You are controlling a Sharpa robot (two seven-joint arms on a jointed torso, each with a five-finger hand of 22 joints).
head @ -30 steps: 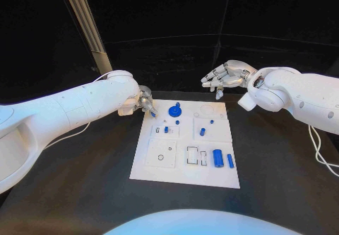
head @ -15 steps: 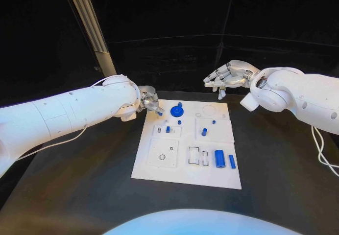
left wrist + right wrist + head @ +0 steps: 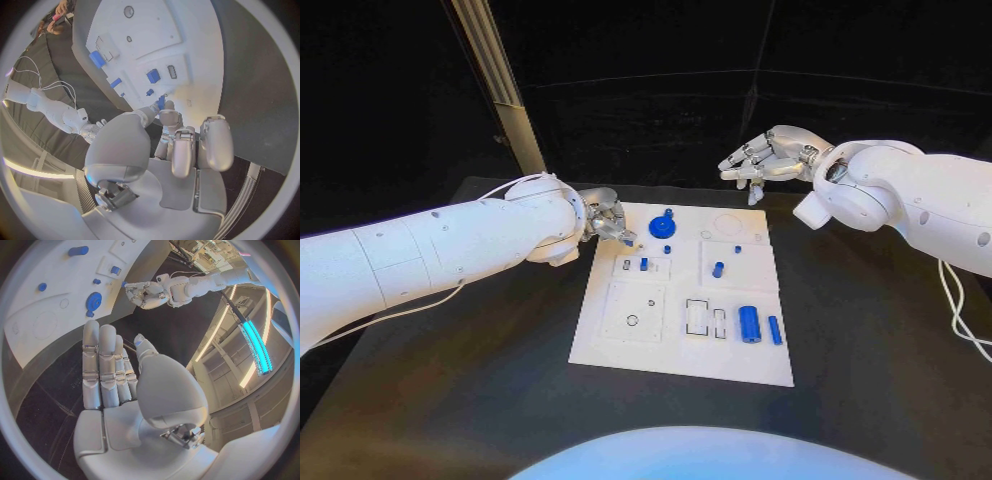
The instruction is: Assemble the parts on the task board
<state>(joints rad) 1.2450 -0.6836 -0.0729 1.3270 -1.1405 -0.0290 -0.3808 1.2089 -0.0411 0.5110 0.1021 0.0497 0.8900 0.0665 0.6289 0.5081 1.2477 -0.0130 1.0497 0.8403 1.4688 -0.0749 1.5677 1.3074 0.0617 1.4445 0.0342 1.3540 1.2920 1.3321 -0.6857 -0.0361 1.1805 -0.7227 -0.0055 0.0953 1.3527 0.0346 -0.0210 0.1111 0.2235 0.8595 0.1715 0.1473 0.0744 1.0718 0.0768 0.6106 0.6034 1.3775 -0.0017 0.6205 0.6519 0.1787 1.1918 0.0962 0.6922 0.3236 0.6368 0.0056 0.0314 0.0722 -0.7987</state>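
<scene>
The white task board [image 3: 678, 350] lies mid-table. On it sit a blue round disc with a knob [image 3: 661, 228], a blue cylinder [image 3: 749, 322], a blue bar [image 3: 775, 329] and several small blue pieces. My left hand [image 3: 603, 222] hovers over the board's far left corner and pinches a small blue part [image 3: 630, 240] between thumb and fingertip; the left wrist view shows that part [image 3: 161, 102] just above the board [image 3: 194, 45]. My right hand [image 3: 767, 155] hangs above the table's far edge, beyond the board, fingers extended and holding nothing.
A metal pole [image 3: 502, 90] rises at the back left. A white cable [image 3: 958, 310] hangs from my right arm over the table's right side. The right wrist view shows the left hand [image 3: 147, 294] beside the board [image 3: 37, 325] and the blue disc [image 3: 94, 300].
My left arm has swung forward, carrying the pinched blue part a little inward over the board's far left corner. The right hand has barely moved. The camera shifted slightly.
</scene>
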